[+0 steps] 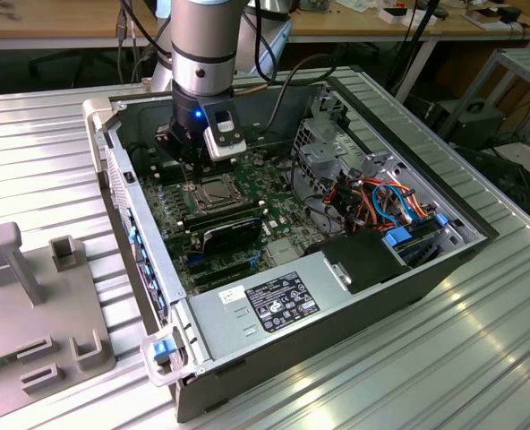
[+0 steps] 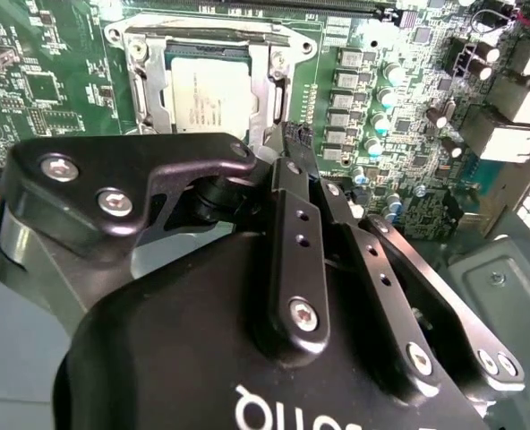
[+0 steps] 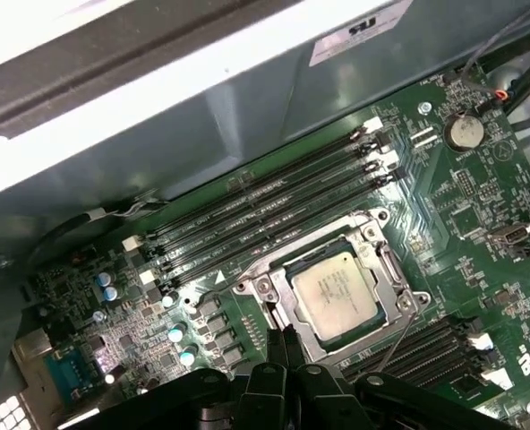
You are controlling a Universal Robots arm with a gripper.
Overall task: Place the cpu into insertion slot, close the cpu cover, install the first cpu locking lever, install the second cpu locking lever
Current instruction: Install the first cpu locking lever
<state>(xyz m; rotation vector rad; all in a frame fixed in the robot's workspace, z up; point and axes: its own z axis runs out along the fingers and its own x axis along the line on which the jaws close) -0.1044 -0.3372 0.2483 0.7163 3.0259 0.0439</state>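
Ribbed metal surface [image 1: 50, 134] carries open computer case [image 1: 363, 327], exterior view. Second wrist view: pincer [image 2: 287, 148] closed, empty, beside cpu [image 2: 213, 92] seated in insertion slot [image 2: 211, 49], cpu cover [image 2: 149, 85] down. First wrist view: locking lever [image 3: 397, 336] looks unlatched; thin wire, tips may slip off.

ROBOTICS LAB: An industrial robot arm [image 1: 207, 45] is standing over an open computer case [image 1: 381, 305], its tool [image 1: 189, 168] hanging inside the case above the bare green motherboard [image 1: 171, 228]. The case is lying on a ribbed aluminium tabletop [image 1: 408, 376] of the kind built for test rigs. Beside the case, toward the exterior view's left, a grey slotted fixture block [image 1: 41, 305] is sitting on the same surface. Behind the case, wooden workbenches [image 1: 68, 22] are running across the room with loose cables [image 1: 132, 36] trailing off them. A metal rack [image 1: 525, 72] is standing beyond the case toward the exterior view's right.
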